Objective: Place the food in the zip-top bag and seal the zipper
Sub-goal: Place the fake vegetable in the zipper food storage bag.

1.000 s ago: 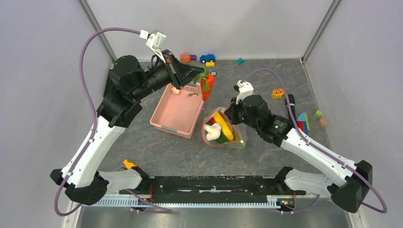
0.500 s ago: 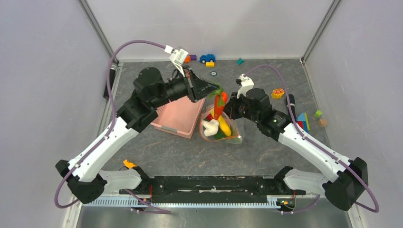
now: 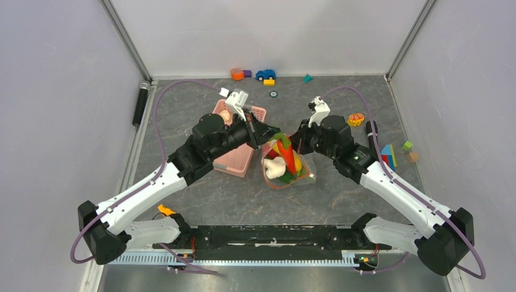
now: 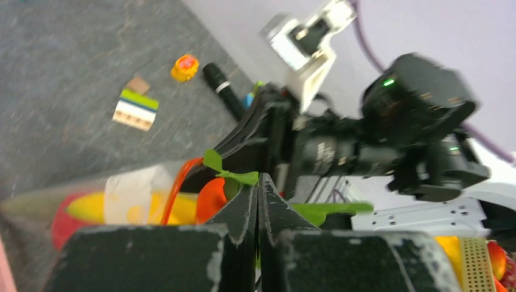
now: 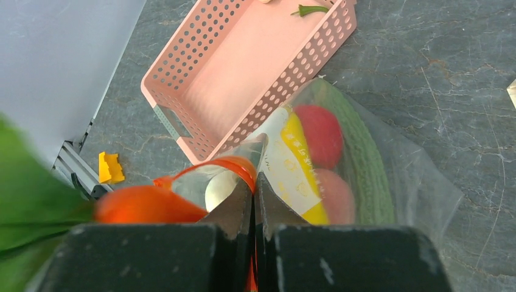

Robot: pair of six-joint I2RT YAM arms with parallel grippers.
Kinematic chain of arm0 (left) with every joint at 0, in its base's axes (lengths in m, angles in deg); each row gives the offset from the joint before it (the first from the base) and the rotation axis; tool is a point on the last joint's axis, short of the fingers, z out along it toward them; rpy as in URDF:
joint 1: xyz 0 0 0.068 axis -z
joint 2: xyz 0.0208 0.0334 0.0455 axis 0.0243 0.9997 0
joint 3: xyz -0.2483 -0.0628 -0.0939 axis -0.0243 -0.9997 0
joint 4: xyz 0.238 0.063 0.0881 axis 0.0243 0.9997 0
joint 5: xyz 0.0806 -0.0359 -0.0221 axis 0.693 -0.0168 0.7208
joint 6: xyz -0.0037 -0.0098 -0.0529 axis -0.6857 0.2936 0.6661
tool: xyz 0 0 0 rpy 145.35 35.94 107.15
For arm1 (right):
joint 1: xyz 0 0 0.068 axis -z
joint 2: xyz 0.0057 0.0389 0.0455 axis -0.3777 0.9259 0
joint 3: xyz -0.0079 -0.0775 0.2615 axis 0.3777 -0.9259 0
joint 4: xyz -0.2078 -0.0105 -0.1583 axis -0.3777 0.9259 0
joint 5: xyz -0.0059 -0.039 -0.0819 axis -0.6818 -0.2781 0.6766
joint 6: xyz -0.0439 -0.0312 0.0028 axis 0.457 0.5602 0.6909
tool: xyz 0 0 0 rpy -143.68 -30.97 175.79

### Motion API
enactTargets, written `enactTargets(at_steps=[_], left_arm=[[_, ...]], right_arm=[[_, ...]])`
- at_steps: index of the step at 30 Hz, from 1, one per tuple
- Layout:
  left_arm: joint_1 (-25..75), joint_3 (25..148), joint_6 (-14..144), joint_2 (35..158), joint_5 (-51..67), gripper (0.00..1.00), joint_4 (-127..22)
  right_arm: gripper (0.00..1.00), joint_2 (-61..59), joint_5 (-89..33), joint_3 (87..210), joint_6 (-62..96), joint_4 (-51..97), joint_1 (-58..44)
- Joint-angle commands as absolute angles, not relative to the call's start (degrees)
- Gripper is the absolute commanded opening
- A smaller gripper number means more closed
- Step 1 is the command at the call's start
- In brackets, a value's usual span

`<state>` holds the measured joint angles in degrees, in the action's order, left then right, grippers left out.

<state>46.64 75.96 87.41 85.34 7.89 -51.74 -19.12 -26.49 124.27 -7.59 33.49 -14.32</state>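
The zip-top bag (image 3: pixel 302 176) lies right of the pink basket with its mouth lifted open. My right gripper (image 3: pixel 294 143) is shut on the orange-red zipper strip (image 5: pixel 226 163) and holds the mouth up. My left gripper (image 3: pixel 275 137) is shut on the green leaves (image 4: pixel 240 177) of the orange carrot (image 3: pixel 287 156), whose body hangs in the bag's mouth. The carrot also shows in the right wrist view (image 5: pixel 146 204). Inside the bag lie a white mushroom (image 3: pixel 274 169), a yellow banana (image 5: pixel 296 146), a red tomato (image 5: pixel 322 134), a green cucumber (image 5: pixel 365 167) and a pink piece (image 5: pixel 336 196). The slider knob is not visible.
The pink lattice basket (image 3: pixel 232 159) stands just left of the bag, with a pale piece (image 3: pixel 225 115) and a small green bit (image 5: pixel 310 9) in it. A toy car and blocks (image 3: pixel 265 74) lie along the back wall, more blocks (image 3: pixel 387 155) at the right. A black cylinder (image 3: pixel 141 103) lies far left.
My left arm has carried the carrot from above the basket's far corner right and down into the bag's mouth. My right gripper has kept its hold on the bag's rim.
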Motion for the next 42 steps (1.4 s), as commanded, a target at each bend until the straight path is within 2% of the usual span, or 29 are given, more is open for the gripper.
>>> enactTargets(at_steps=[1,11,16,27,33,37,42], left_arm=[[46.8,70.1,91.0,82.2,13.3,0.02,-55.2],[48.3,64.1,88.0,77.1,9.6,0.02,-52.2],[52.5,65.8,84.0,80.6,9.9,0.02,-50.8],[61.0,73.4,79.5,92.8,29.4,0.02,-41.0],[65.5,79.1,79.7,100.5,46.4,0.02,-35.3],[65.8,82.1,80.8,103.6,49.6,0.02,-31.1],[65.8,82.2,80.5,101.5,47.5,0.21,-30.2]], right_arm=[[0.00,-21.9,-28.1,124.2,-8.9,27.9,-13.9],[0.00,-21.7,-28.9,123.7,-9.3,26.9,-13.7],[0.00,-21.2,-29.4,123.4,-9.7,25.9,-13.7],[0.00,-22.2,-34.0,122.6,-11.0,23.5,-13.7],[0.00,-22.3,-36.6,122.5,-11.4,22.7,-13.6],[0.00,-22.7,-36.2,122.3,-11.2,22.9,-13.7],[0.00,-22.9,-34.6,122.3,-9.9,24.0,-13.6]])
